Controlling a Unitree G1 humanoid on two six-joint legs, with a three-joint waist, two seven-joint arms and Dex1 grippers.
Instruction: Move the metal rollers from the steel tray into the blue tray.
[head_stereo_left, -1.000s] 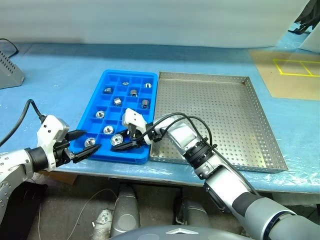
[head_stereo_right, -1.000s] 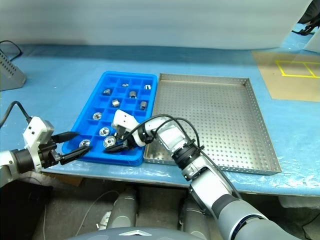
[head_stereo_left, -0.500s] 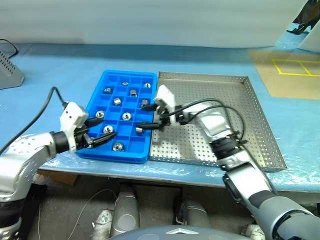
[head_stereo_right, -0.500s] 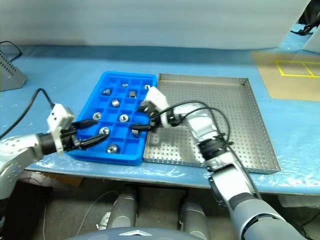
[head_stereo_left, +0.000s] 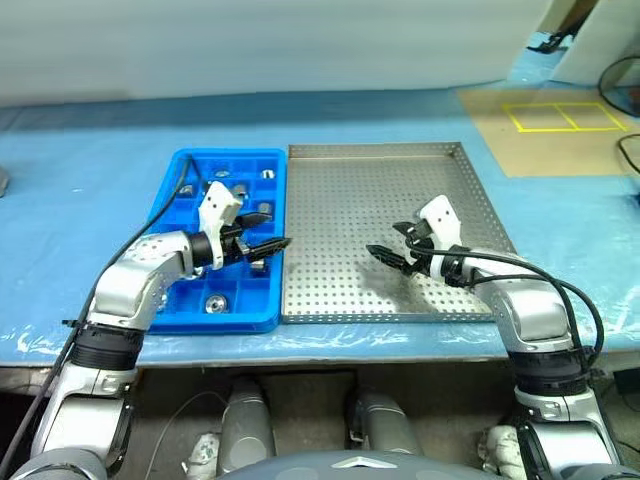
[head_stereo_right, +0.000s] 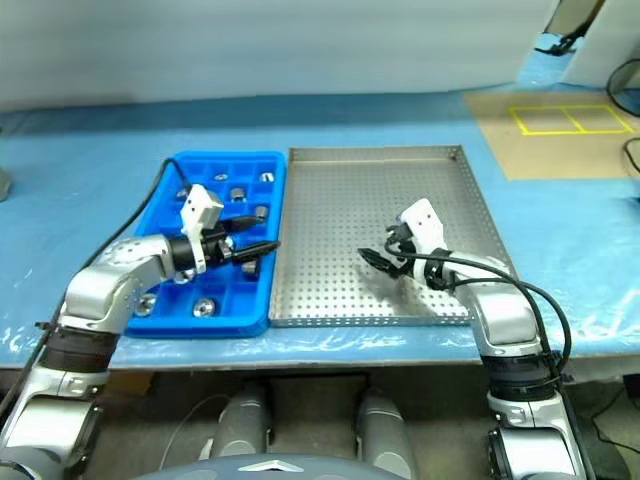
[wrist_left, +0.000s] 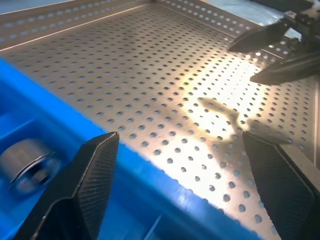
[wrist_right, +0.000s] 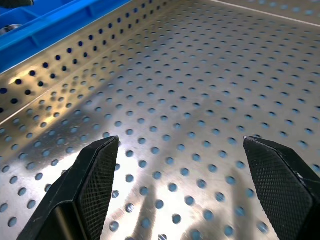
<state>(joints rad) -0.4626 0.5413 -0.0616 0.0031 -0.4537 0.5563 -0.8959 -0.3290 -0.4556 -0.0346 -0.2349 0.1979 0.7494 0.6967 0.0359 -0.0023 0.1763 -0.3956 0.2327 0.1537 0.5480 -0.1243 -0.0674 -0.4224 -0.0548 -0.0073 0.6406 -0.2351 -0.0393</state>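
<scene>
Looking down from the robot's head, a workbench covered in pale blue sheeting (head_stereo_left: 80, 170) holds two trays set side by side, their long edges touching or very nearly so. The blue tray (head_stereo_left: 170, 310), a plastic grid of small square compartments, lies on the robot's left. The steel tray (head_stereo_left: 340, 170), larger, with a perforated floor and a low raised rim, lies on the right.

The metal rollers (head_stereo_left: 213, 303) sit in the blue tray, scattered through several compartments: a few at the far end, one clearly in the near row, others partly hidden by the arm above them. The steel tray's perforated floor shows bare metal wherever it is visible.

The left gripper (head_stereo_left: 264, 232) hangs over the blue tray's right-hand side, pointing toward the steel tray, its two black fingers spread apart with nothing between them. In the left wrist view, its fingertips (wrist_left: 95, 165) frame the blue rim, a roller lies in a compartment just beside one of them, and the steel floor stretches beyond.

The right gripper (head_stereo_left: 390, 245) hangs over the right half of the steel tray, pointing toward the blue tray, fingers likewise released and empty. In the right wrist view, its fingertips (wrist_right: 97, 167) stand wide apart above the dotted metal.

A brown board with yellow taped lines (head_stereo_left: 555, 118) lies at the far right.
</scene>
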